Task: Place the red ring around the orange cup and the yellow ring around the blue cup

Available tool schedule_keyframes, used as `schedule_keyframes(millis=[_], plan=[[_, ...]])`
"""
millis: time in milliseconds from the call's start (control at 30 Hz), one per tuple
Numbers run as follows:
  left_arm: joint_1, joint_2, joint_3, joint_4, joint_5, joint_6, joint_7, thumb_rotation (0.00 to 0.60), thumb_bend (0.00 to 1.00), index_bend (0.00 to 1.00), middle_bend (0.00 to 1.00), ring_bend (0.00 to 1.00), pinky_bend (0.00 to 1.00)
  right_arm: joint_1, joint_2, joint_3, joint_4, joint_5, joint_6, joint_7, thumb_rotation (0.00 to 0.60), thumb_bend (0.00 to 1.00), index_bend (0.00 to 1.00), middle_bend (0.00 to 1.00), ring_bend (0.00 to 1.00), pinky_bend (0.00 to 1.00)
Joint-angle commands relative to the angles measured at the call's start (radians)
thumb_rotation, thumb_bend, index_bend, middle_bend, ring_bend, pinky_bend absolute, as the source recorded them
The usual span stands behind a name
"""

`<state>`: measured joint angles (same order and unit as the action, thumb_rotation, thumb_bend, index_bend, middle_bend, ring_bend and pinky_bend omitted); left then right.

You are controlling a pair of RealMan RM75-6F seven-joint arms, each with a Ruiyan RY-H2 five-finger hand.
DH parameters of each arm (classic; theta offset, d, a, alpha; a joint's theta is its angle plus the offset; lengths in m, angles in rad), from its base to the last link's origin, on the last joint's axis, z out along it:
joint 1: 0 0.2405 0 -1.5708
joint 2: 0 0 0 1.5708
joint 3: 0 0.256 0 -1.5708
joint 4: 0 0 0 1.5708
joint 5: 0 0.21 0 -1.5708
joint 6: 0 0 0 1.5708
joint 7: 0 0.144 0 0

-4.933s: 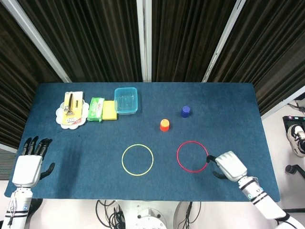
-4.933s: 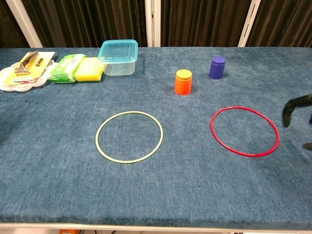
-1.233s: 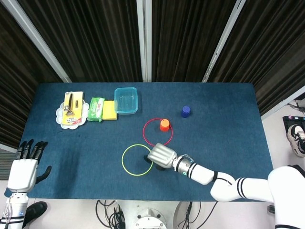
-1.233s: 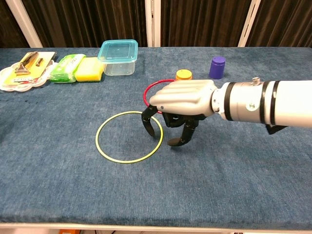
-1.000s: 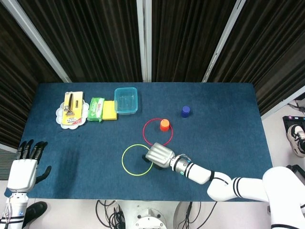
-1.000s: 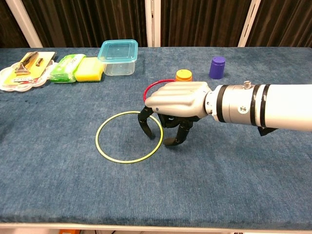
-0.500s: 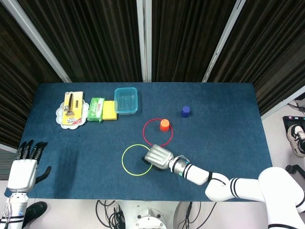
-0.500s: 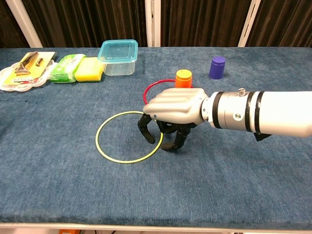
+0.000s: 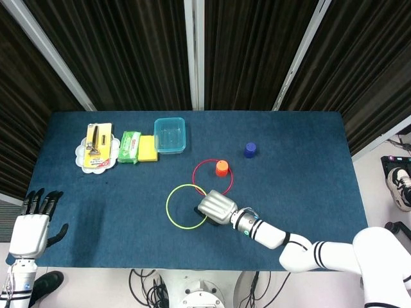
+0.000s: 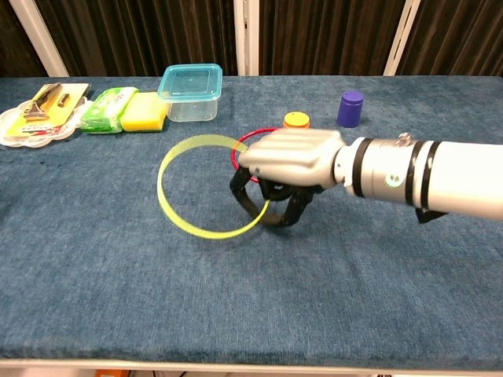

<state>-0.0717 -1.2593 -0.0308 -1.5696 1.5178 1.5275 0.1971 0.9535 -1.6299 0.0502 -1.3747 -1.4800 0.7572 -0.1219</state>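
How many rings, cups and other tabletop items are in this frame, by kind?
Rings: 2, red ring, yellow ring
Cups: 2, orange cup, blue cup
Clear container: 1
Sponge: 1
Green packet: 1
Plate: 1
Packaged tool: 1
Total: 9

surface (image 9: 96,212): blue cloth | on it: orange cup (image 9: 221,168), red ring (image 9: 200,184), blue cup (image 9: 250,150), clear tub (image 9: 169,135), sponge (image 9: 148,148), plate (image 9: 82,156)

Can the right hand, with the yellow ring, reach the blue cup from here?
Probably yes. The right hand holds the yellow ring; the blue cup stands apart, with open cloth between.
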Motion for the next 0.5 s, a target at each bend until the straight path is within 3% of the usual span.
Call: schedule_keyframes(millis=[33, 300, 500], plan=[[0.002, 0.0, 0.0, 0.001, 0.001, 0.003, -0.002, 0.6, 0.26, 0.12, 0.12, 0.01, 0.0, -0.013, 0.05, 0.018, -0.036, 0.017, 0.019, 0.016, 0.6, 0.35, 0.64, 0.99, 1.0, 1.0], [0.0, 0.001, 0.0, 0.002, 0.006, 0.003, -0.005, 0.6, 0.26, 0.12, 0.12, 0.01, 0.0, -0.051, 0.225, 0.068, -0.105, 0.11, 0.038, 0.033, 0.6, 0.35, 0.64, 0.99, 1.0, 1.0], [0.001, 0.0, 0.0, 0.0, 0.006, 0.004, -0.001, 0.6, 0.26, 0.12, 0.12, 0.01, 0.0, -0.07, 0.32, 0.082, -0.093, 0.222, -0.009, 0.032, 0.6, 0.35, 0.64, 0.99, 1.0, 1.0]])
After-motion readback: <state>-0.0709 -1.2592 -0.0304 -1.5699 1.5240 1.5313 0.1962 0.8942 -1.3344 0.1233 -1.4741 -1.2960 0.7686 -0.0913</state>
